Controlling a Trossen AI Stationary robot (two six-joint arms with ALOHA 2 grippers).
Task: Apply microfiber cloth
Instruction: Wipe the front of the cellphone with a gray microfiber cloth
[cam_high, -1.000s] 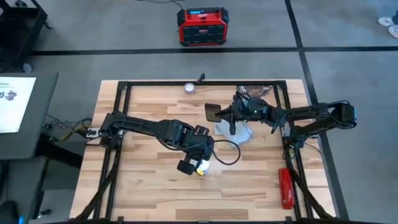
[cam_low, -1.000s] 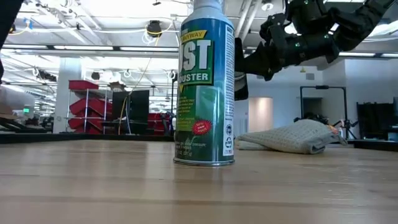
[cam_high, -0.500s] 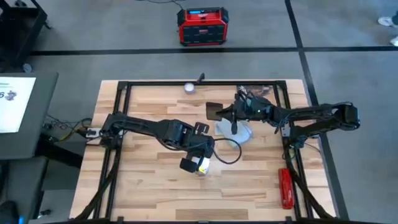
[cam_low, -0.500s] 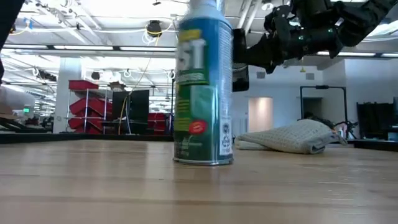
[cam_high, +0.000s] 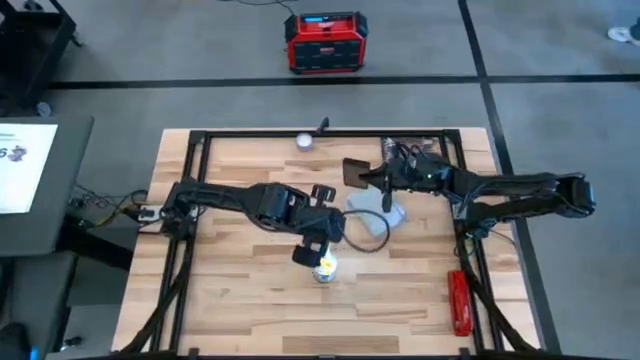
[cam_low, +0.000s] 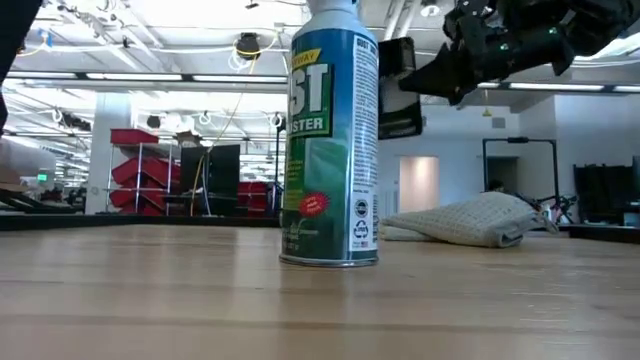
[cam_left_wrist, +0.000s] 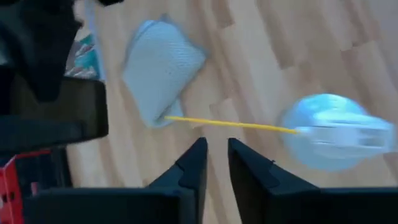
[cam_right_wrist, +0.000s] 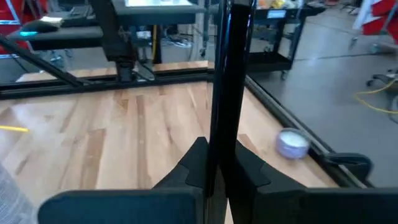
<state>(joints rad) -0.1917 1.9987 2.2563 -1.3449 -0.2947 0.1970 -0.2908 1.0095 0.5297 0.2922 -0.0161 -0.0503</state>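
Note:
The pale grey-blue microfiber cloth (cam_high: 372, 224) lies crumpled on the wooden table, right of centre (cam_left_wrist: 163, 68) (cam_low: 470, 220). My right gripper (cam_high: 376, 178) is shut on a black phone (cam_high: 356, 172) in the air just beyond the cloth's far side. A green-and-blue spray can (cam_high: 324, 268) stands upright on its base near the table's middle (cam_low: 330, 140); its yellow straw (cam_left_wrist: 230, 125) points at the cloth. My left gripper (cam_high: 307, 254) hovers beside the can's top, its fingers (cam_left_wrist: 200, 163) almost together around nothing. My right gripper pinches one end of the phone (cam_right_wrist: 215, 152) between its two fingers. It comes roughly level from the table's right side. The phone (cam_low: 398, 88) is lifted clear of the table, stands edge-on to the wrist camera, and juts out past the fingertips.
A picture card (cam_high: 412, 148) lies at the far right under my right arm. A small white round object (cam_high: 304, 141) sits at the far edge and a red tool (cam_high: 458, 300) near the right rail. A black frame (cam_high: 300, 132) borders the table. A black cable (cam_high: 360, 245) loops beside the can.
My right gripper has carried the phone a little toward the far and right edges and higher, turning it, so more of the cloth shows. My left gripper has drawn back from the spray can toward the far edge; the can rocked half a second ago and stands upright again.

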